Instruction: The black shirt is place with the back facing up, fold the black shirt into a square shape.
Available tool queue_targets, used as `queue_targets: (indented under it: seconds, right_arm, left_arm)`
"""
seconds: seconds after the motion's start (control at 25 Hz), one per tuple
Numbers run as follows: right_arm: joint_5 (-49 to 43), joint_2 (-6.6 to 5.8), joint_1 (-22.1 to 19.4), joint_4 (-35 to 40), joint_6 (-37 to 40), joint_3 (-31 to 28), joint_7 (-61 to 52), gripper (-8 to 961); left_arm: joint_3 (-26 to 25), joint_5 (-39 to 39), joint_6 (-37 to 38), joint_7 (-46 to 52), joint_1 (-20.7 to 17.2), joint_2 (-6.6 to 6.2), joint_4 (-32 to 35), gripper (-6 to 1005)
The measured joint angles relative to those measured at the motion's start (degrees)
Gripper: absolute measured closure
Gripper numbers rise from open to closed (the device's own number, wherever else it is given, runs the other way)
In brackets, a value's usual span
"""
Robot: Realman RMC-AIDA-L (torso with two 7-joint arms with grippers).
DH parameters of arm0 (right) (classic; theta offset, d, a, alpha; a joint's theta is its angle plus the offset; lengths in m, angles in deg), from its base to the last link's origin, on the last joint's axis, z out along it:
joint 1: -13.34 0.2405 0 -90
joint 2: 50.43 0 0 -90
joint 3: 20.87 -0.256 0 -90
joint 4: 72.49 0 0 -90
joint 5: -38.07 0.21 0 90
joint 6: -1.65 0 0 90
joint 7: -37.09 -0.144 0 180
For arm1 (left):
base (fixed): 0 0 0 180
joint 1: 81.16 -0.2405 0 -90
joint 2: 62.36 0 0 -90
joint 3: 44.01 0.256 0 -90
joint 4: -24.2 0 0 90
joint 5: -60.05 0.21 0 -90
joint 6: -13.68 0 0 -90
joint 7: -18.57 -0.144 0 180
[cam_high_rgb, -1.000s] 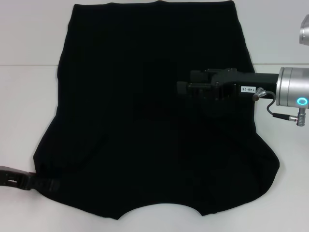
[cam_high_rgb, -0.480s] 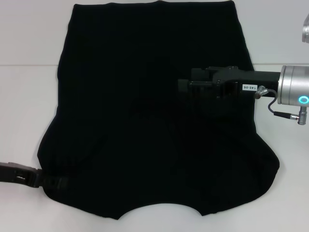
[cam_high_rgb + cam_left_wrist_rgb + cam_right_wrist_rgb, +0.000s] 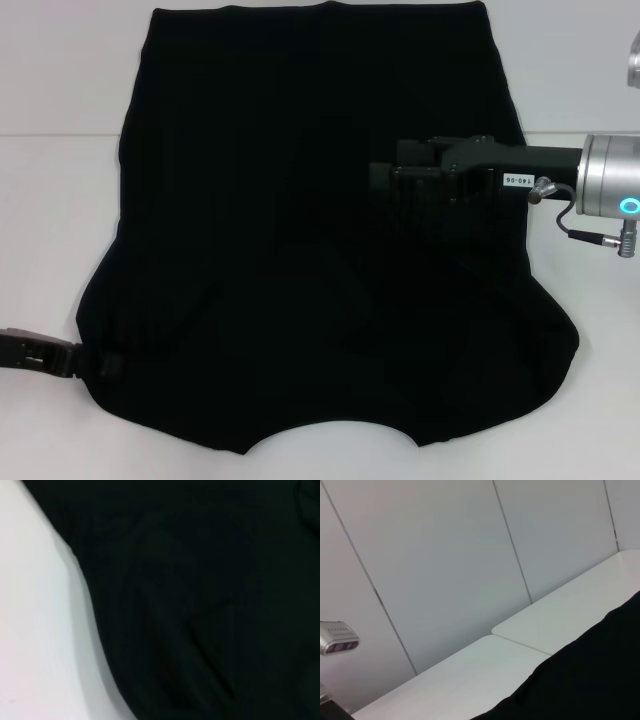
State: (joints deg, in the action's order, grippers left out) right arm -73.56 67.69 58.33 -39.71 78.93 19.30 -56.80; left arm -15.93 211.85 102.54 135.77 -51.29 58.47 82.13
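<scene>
The black shirt (image 3: 300, 250) lies spread flat on the white table (image 3: 50, 220), plain side up with no lettering showing, neck opening at the near edge. My right gripper (image 3: 385, 182) reaches in from the right and hovers over the shirt's middle right. My left gripper (image 3: 105, 366) is at the near left, its tip at the edge of the shirt's left sleeve. The left wrist view is filled with black shirt cloth (image 3: 200, 600) beside bare table (image 3: 35, 630). The right wrist view shows a corner of the shirt (image 3: 600, 680).
The table surface (image 3: 470, 680) runs back to a grey panelled wall (image 3: 445, 555). A silver device (image 3: 337, 637) shows at the side in the right wrist view, and a silver part (image 3: 632, 60) at the head view's right edge.
My left gripper slid right over the sleeve edge, then drew back a little to the left. The sleeve's left edge shifted slightly inward. My right gripper barely moved.
</scene>
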Motion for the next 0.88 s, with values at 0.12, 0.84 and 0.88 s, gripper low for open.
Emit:
queue_targets:
  seconds: [0.12, 0.84, 0.88]
  right_arm:
    - [0.01, -0.07, -0.02, 0.00, 0.07, 0.00, 0.02, 195]
    - [0.33, -0.48, -1.90, 1.20, 0.26, 0.19, -0.95, 196]
    - [0.09, -0.79, -2.32, 1.27, 0.26, 0.39, -1.54, 196]
  left_arm:
    - [-0.03, 0.34, -0.71, 0.27, -0.04, -0.06, -0.08, 396]
    - [-0.03, 0.12, -0.72, 0.67, -0.47, 0.19, -0.18, 957]
    - [-0.02, 0.06, -0.58, 0.89, -0.40, 0.15, -0.16, 957]
